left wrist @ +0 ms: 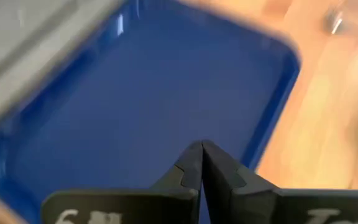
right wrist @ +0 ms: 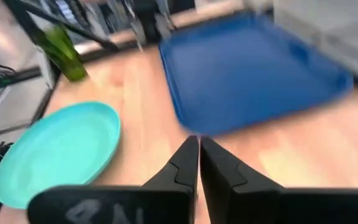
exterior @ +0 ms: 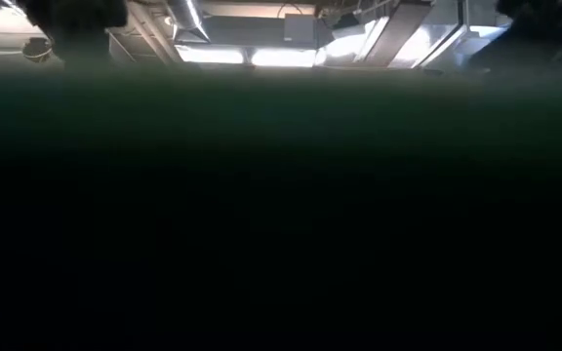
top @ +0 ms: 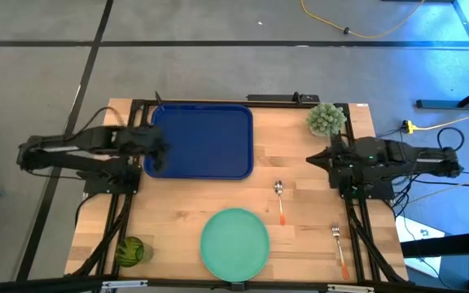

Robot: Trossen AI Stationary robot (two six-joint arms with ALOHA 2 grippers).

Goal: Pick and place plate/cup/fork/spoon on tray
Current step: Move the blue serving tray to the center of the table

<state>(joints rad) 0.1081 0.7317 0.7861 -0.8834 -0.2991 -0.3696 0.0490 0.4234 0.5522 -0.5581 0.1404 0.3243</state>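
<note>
The dark blue tray (top: 206, 138) lies flat at the table's far middle. The mint-green plate (top: 234, 242) rests at the near edge, and the dark-green cup (top: 130, 251) stands near the near left corner. The spoon (top: 279, 199) lies right of the tray's near corner, and the fork (top: 339, 248) lies at the near right. My left gripper (top: 159, 150) hangs shut over the tray's left rim, with the tray (left wrist: 135, 93) below its fingers (left wrist: 191, 163). My right gripper (right wrist: 199, 142) is shut at the right (top: 312, 159), raised and pointing toward the tray (right wrist: 253, 68) and plate (right wrist: 58, 152). Neither holds anything.
A pale green fuzzy plant (top: 326, 119) stands at the far right, just beyond my right arm. Bare wood lies between the tray, the plate and the spoon. The low view is almost wholly dark.
</note>
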